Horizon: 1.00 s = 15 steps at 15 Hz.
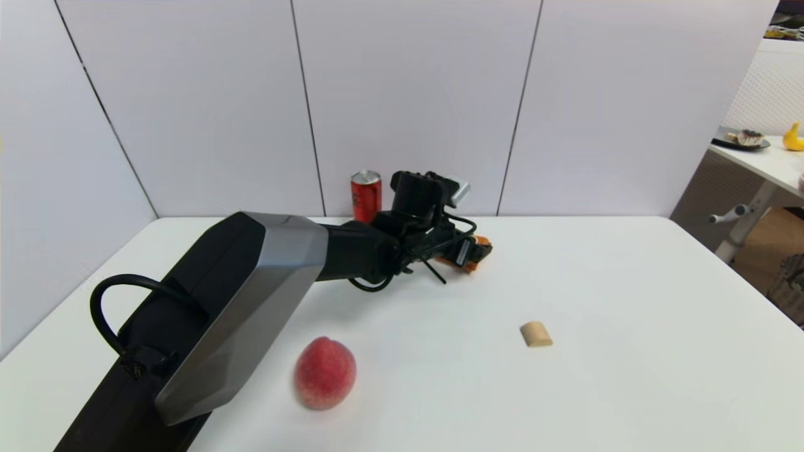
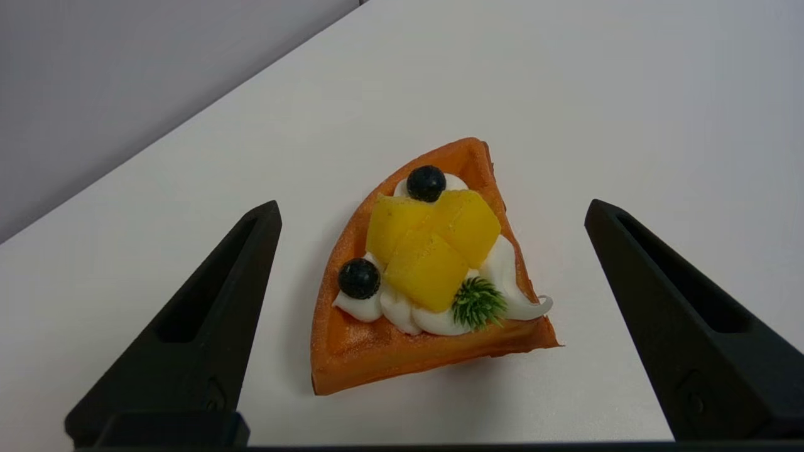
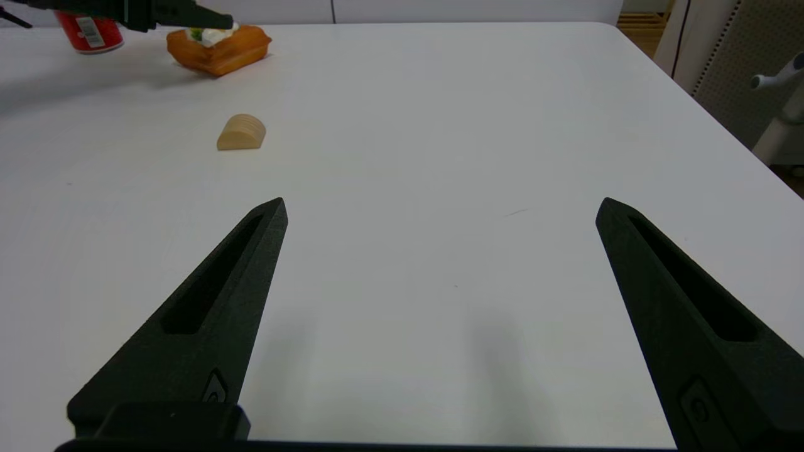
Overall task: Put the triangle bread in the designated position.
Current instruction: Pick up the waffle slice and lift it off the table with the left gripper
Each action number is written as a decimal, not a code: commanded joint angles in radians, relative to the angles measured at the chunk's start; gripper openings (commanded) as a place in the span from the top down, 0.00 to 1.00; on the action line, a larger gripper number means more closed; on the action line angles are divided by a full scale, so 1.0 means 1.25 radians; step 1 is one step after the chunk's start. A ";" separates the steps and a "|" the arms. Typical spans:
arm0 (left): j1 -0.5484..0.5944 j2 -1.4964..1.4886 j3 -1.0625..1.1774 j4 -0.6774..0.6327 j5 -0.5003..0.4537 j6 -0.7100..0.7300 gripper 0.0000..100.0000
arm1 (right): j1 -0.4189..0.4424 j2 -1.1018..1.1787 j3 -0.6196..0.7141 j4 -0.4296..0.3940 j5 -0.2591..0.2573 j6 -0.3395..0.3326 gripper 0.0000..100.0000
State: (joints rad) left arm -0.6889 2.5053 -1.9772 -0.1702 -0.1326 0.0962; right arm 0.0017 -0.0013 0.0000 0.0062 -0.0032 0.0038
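left gripper [image 2: 433,270] hangs wide open around the bread [image 2: 422,276] near the bench's [image 1: 628,282] far edge; closing off-centre could squash the cream or twist the wedge out.

Left gripper [image 2: 432,210] spread wide over triangle bread [image 2: 422,276], bare table [image 2: 628,94] on both sides. Red can [image 1: 366,195] close behind arm. Peach [image 1: 325,373], tan block [image 1: 536,334] well apart, nearer front.

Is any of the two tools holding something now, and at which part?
Nothing is held. The left tool is open over the triangle bread, fingers apart from its sides. The right tool is open over the bare table.
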 commanded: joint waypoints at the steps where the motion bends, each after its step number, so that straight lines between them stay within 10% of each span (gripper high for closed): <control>1: -0.002 0.017 0.000 0.001 -0.002 0.002 0.00 | 0.000 0.001 0.000 0.000 0.000 0.002 0.00; 15: 0.000 0.057 -0.001 -0.026 -0.001 0.002 0.00 | 0.001 0.001 0.000 0.000 0.000 -0.001 0.00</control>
State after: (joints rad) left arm -0.6898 2.5747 -1.9785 -0.2006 -0.1345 0.0977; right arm 0.0017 -0.0013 0.0000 0.0066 -0.0032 0.0047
